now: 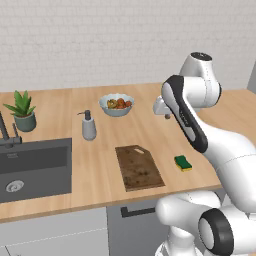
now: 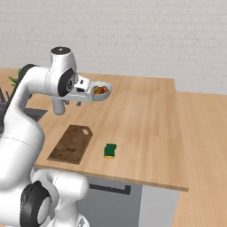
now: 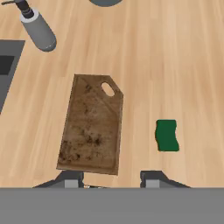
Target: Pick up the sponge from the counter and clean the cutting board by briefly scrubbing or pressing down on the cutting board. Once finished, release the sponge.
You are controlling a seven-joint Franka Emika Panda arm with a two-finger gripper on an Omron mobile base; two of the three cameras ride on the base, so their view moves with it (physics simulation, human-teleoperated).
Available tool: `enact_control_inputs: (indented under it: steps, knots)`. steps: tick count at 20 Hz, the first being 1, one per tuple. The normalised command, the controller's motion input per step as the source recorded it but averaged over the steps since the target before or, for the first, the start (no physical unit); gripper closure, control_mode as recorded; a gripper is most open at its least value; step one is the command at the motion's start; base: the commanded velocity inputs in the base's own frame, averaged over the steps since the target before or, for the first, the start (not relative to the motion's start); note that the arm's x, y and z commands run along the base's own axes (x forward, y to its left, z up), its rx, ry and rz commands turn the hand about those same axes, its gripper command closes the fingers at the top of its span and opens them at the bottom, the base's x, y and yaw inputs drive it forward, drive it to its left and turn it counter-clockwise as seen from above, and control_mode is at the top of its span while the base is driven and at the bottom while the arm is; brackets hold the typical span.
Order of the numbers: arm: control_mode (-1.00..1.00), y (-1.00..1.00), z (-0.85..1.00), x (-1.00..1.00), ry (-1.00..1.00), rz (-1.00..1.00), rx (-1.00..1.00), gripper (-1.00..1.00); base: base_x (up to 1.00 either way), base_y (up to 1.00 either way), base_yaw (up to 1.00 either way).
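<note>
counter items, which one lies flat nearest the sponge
The cutting board, the dark stained slab just left of the sponge. The soap dispenser, fruit bowl and potted plant stand farther back.

Green-yellow sponge [image 1: 183,162], speckled brown cutting board [image 1: 139,167]

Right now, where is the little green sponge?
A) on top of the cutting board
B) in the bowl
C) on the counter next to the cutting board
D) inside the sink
C: the sponge lies flat on the bare counter, apart from the cutting board and not touching it.
</note>
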Motion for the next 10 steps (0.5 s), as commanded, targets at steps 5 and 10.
enact_control_inputs:
  steps: [5,10]
  knots:
    - [-1.0,0.0,-0.12,-0.1,0.02,0.0,0.0,-1.0,0.0,0.0,0.0]
    - [-1.0,-0.25,-0.98,0.01,0.2,0.0,0.0,-1.0,0.0,0.0,0.0]
